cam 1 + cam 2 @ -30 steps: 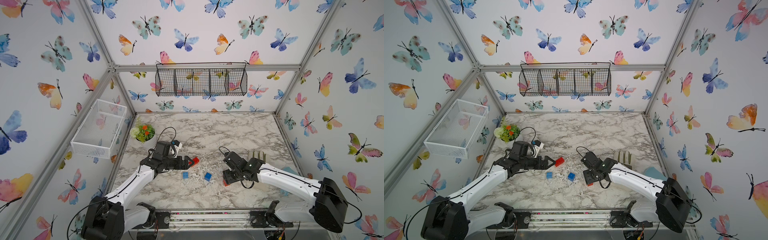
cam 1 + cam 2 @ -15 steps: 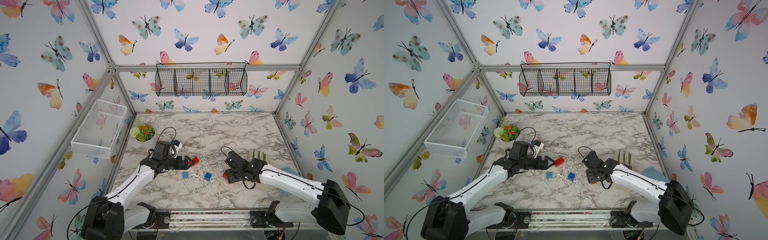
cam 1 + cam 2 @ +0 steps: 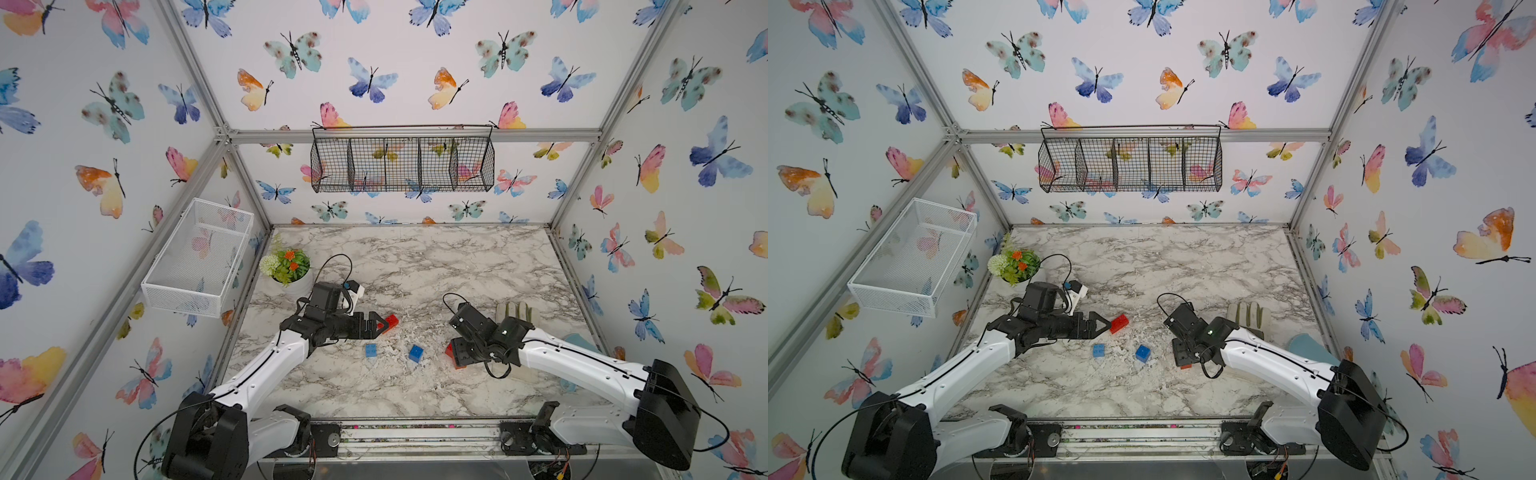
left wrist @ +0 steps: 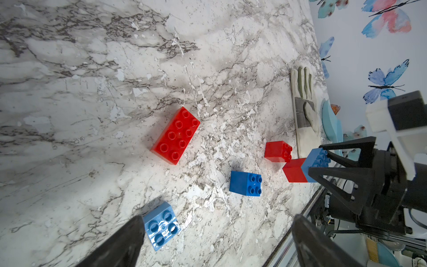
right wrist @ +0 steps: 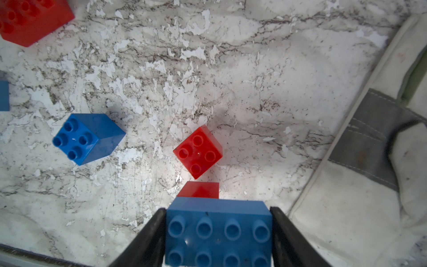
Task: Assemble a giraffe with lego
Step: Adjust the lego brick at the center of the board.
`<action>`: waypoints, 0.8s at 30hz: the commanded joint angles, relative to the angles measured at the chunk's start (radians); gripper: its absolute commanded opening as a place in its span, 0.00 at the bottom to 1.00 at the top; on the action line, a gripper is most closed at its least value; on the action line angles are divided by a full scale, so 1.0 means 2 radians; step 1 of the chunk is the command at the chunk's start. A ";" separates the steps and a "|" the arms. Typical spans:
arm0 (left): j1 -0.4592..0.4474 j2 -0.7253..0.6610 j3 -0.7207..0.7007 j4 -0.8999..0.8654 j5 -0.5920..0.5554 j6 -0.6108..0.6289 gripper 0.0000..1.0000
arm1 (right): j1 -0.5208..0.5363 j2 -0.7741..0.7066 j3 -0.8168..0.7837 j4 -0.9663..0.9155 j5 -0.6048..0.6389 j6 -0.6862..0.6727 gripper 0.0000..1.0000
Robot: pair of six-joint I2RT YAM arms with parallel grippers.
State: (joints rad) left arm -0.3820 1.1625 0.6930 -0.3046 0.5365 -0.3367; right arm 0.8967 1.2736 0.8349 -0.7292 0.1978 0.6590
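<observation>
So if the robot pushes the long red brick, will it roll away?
Probably not. The long red brick lies flat on the marble table with its studs up, so it would likely slide, not roll. It looks like hard, glossy plastic, so it should stay stiff, maybe slipping a little in the pincer.

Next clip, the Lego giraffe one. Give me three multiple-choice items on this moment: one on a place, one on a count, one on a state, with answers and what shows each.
1. Where does the work glove lie?
A. in the wire basket
B. flat on the marble table
C. on the flower pot

2. How many small blue bricks sit loose on the table?
A. two
B. four
C. none

3. What is the right gripper doing?
A. open over nothing
B. holding the glove
C. closed on the long blue brick

Answers: 1 B, it lies flat by the right arm; 2 A, one and another in the left wrist view; 3 C, both fingers press the brick's ends.
</observation>
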 commanded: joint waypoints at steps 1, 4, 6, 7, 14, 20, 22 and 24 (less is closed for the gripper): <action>-0.003 -0.004 0.004 -0.005 0.000 0.006 0.98 | 0.002 0.004 -0.004 -0.009 0.018 0.043 0.56; -0.004 -0.006 0.003 -0.005 0.000 0.006 0.98 | 0.002 0.001 -0.012 0.007 0.024 0.064 0.57; -0.004 -0.007 0.003 -0.006 -0.001 0.006 0.98 | 0.002 0.002 -0.016 0.017 0.028 0.073 0.57; -0.004 -0.007 0.003 -0.005 -0.001 0.006 0.98 | 0.002 0.004 -0.015 0.020 0.029 0.077 0.56; -0.003 -0.007 0.003 -0.005 0.000 0.006 0.98 | 0.002 0.011 -0.009 0.021 0.058 0.093 0.57; -0.004 -0.007 0.004 -0.005 0.000 0.006 0.98 | 0.001 0.007 -0.006 0.016 0.087 0.091 0.57; -0.004 -0.007 0.003 -0.005 0.000 0.006 0.98 | 0.001 0.009 -0.004 0.017 0.089 0.086 0.58; -0.003 -0.006 0.004 -0.005 0.000 0.006 0.98 | 0.000 0.012 0.000 0.013 0.091 0.082 0.58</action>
State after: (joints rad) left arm -0.3820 1.1625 0.6926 -0.3042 0.5369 -0.3367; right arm 0.8963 1.2884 0.8124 -0.6933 0.3344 0.8265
